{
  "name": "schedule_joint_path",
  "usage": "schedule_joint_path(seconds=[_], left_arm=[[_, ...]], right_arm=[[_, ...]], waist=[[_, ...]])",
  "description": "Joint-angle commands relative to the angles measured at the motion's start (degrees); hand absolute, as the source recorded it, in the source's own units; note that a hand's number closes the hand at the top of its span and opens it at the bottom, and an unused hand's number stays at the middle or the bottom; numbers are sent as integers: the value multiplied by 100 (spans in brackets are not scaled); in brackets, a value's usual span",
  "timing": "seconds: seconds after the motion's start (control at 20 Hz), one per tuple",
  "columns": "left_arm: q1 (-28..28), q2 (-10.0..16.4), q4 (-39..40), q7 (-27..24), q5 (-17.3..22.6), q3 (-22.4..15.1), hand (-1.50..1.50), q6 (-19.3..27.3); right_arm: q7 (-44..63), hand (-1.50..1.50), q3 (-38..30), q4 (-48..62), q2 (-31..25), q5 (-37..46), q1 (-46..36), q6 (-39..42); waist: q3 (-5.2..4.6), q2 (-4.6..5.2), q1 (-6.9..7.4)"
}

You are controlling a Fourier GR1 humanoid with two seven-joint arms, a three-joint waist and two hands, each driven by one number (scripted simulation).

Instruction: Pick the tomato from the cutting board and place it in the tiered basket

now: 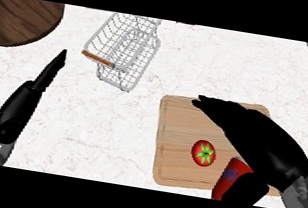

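A red tomato (204, 152) with a green star-shaped top lies on the wooden cutting board (180, 125) at the lower right. My right hand (256, 137) hovers over the board, fingers stretched toward the far edge, with the thumb (232, 185) just right of the tomato and not closed on it. The white wire tiered basket (125, 51) stands at the upper middle of the counter. My left hand (27, 98) rests at the left, fingers straight and pointing away.
A round dark wooden board (15, 18) lies at the upper left corner. A thin brown stick-like piece (98, 60) sits at the basket's front rim. White marble counter stretches between the basket and the cutting board.
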Motion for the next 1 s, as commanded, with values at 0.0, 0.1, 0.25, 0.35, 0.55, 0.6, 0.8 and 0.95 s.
schedule_joint_path(seconds=[0.0, 0.1, 0.25, 0.35, 0.55, 0.6, 0.8, 0.95], left_arm=[[-95, 152, -118, 176, 90, 177, 0, -201], [-51, -211, -178, 265, -170, -85, 0, 24], [-149, -278, -43, 179, -343, -57, 0, 30], [-225, -317, 86, 197, -306, 18, 0, -46], [-138, -322, 37, 62, -280, 65, 0, -134], [205, -197, -321, -13, -208, 92, 0, -169], [-340, -101, -39, 265, -172, 302, 0, -357], [49, -232, -272, 189, -244, 228, 0, -201]], right_arm=[[1794, -150, 332, -656, 293, 118, -469, 288], [2427, -150, 398, -1092, 438, -3, -314, 408], [2751, -150, 1159, -740, 1277, 755, -320, 36], [3091, -150, 1199, -927, 1302, 778, -270, 83], [3131, -150, 1633, -365, 1588, 1421, -295, 49], [3230, -150, 1822, -256, 1698, 1596, -294, 32], [3013, -150, 2075, 397, 1607, 2066, -201, 83], [3060, -150, 2222, 695, 1701, 2401, 84, -22]], waist=[[8, 29, 71], [16, 41, 49], [18, 65, 104], [18, 61, 62], [17, 65, 89], [16, 47, 152], [21, 68, 83], [23, 61, 119]])
